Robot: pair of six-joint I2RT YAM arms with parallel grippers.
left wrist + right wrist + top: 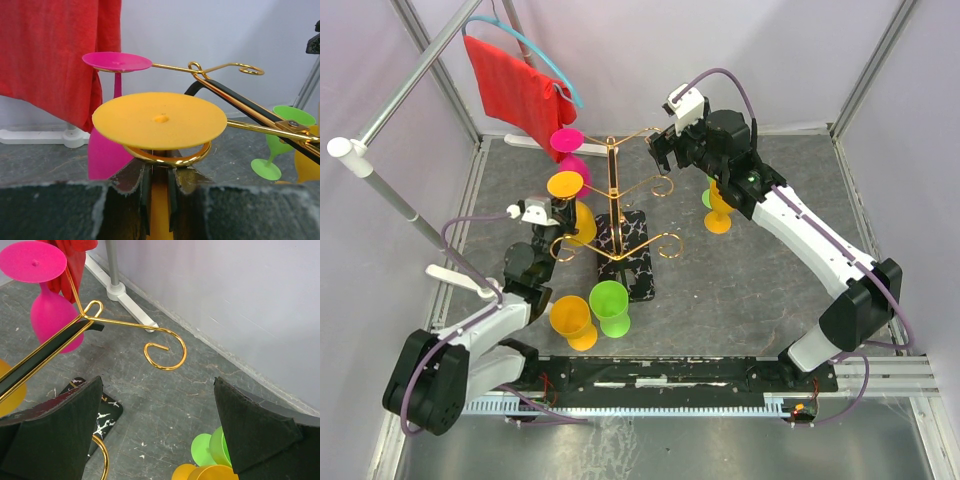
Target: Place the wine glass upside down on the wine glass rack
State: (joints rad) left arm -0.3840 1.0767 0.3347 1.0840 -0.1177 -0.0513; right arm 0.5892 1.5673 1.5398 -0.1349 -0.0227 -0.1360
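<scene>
The left gripper (pixel 159 176) clamps a matte orange inverted wine glass (pixel 160 120) by its stem, disc foot above on the gold wire rack (pixel 172 161); right gripper (pixel 157 405) gapes.

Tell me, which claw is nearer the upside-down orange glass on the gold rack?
Left. The left claw grips the orange wine glass; the right claw hangs open across the rack.

No legible text, label or number anywhere
</scene>
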